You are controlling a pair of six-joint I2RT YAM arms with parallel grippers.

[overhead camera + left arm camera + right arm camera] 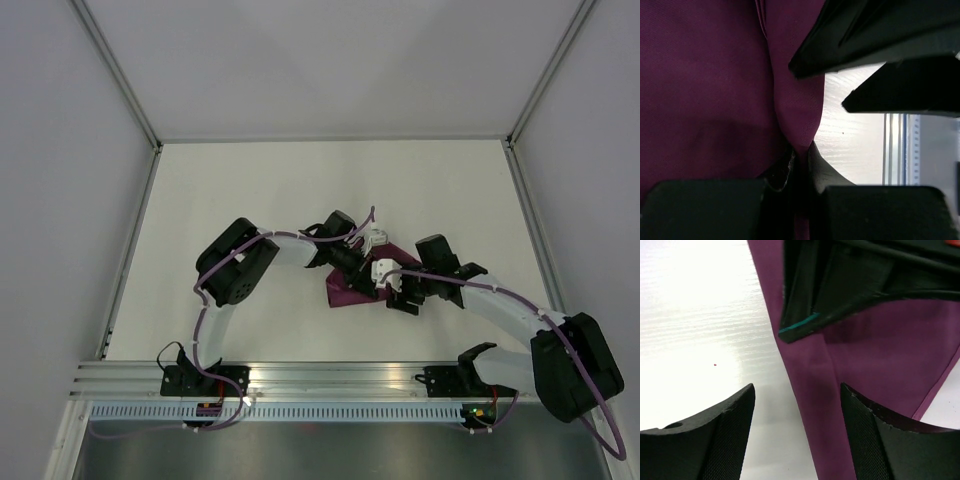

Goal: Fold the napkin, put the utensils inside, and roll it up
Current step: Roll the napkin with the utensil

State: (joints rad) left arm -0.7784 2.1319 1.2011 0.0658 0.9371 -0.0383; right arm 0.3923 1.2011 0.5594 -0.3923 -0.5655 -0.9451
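From above, the deep purple-magenta cloth napkin (345,293) lies mostly flat, partly folded, in the middle of the white bench (250,190). The left hand (362,262) and right hand (398,288) crowd over it so closely that neither grip can be read there. The left wrist view settles one: the left hand's black fingers (782,170) are clamped together on a raised fold of the napkin. Cloth fills the left of that frame, with bare bench to the right. The right wrist view shows the right hand's textured fingers (725,430) standing wide apart. A strip of the napkin's edge runs between them, and they are not closed on it. One finger hangs over bare bench, and the left hand's black body sits above on the cloth.
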